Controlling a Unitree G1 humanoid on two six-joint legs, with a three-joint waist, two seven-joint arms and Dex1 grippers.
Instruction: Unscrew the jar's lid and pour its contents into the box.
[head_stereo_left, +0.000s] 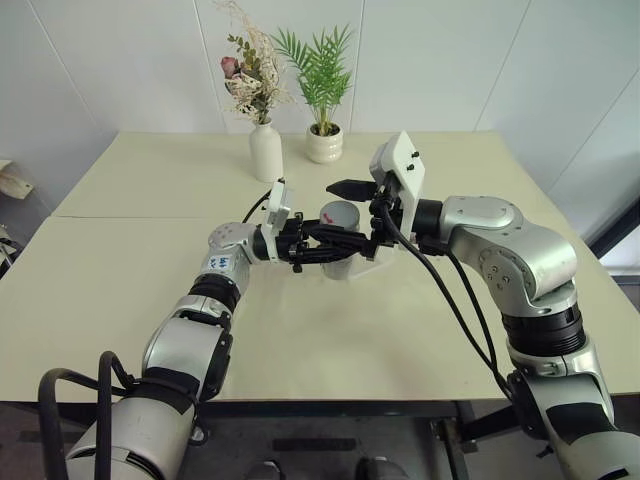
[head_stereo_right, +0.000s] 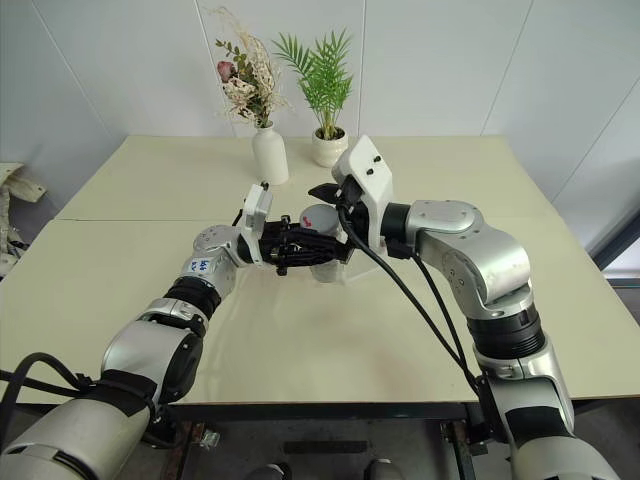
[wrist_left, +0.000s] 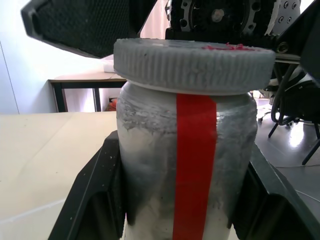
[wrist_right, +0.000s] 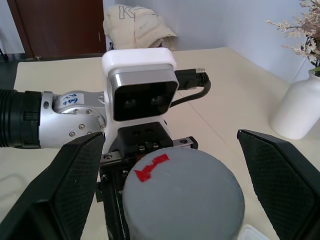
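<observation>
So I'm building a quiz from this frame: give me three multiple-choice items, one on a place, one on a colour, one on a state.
1. Where is the jar?
A. in the left tool
B. beside the vase
C. in the box

2. What colour is the mark on the lid?
A. blue
B. red
C. green

3. How is the right tool?
A. shut on the lid
B. holding the vase
C. open, fingers either side of the lid

Answers: 1 A, black fingers clamp the jar's sides; 2 B, the red mark shows on the grey top; 3 C, gaps show between both fingers and the lid.
</observation>
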